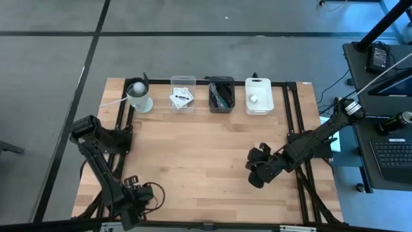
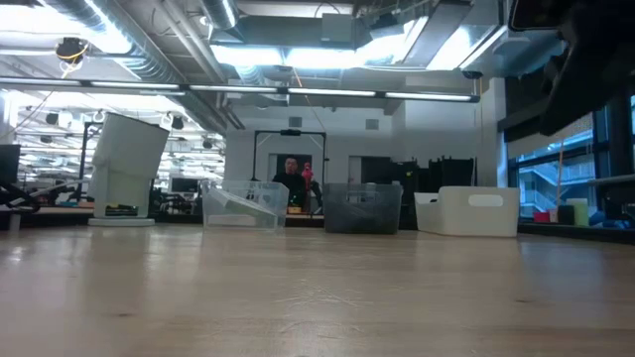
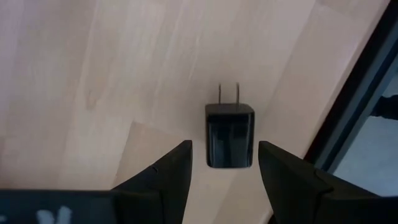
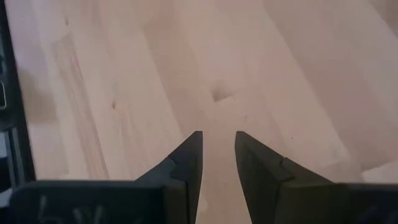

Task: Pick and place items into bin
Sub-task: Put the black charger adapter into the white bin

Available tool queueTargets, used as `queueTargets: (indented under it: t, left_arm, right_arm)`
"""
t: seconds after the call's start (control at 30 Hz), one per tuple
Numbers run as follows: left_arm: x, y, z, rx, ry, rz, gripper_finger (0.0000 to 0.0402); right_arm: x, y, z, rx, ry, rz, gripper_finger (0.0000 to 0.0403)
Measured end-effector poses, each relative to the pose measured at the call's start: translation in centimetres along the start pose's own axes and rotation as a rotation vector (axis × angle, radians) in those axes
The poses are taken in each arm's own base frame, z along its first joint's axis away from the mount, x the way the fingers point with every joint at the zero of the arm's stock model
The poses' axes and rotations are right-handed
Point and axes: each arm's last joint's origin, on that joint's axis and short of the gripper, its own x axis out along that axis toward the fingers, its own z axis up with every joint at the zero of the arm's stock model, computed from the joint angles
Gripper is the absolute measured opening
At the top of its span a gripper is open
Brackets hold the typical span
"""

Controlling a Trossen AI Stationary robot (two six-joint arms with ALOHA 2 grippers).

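Fingers of my left end effector (image 3: pixel 224 165) sit spread around a small black plug block (image 3: pixel 229 135) on the tabletop (image 3: pixel 112 74); not pinching it. My right end effector (image 4: pixel 217 155) waits over bare wood, fingers a little apart.

My left arm folds down to the near left corner of the table (image 1: pixel 193 154), wrist bent low. My left gripper (image 3: pixel 225 163) points at the wood there, fingers (image 3: pixel 171 171) partly open. My right arm reaches in from the table's right edge, its gripper (image 4: pixel 217 152) hanging over the bare boards with fingers only a narrow gap apart, holding nothing.
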Motion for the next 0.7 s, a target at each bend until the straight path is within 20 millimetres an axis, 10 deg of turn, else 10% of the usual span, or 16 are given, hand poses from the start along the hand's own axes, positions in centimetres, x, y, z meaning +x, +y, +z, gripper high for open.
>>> queueTargets:
  t: [0.7]
  left_arm:
    - [3.2, 1.3, -0.4, -0.038, -0.007, -0.034, 0.0177]
  right_arm:
    - [0.0, 0.0, 0.1, 0.003, -0.016, -0.001, 0.0097]
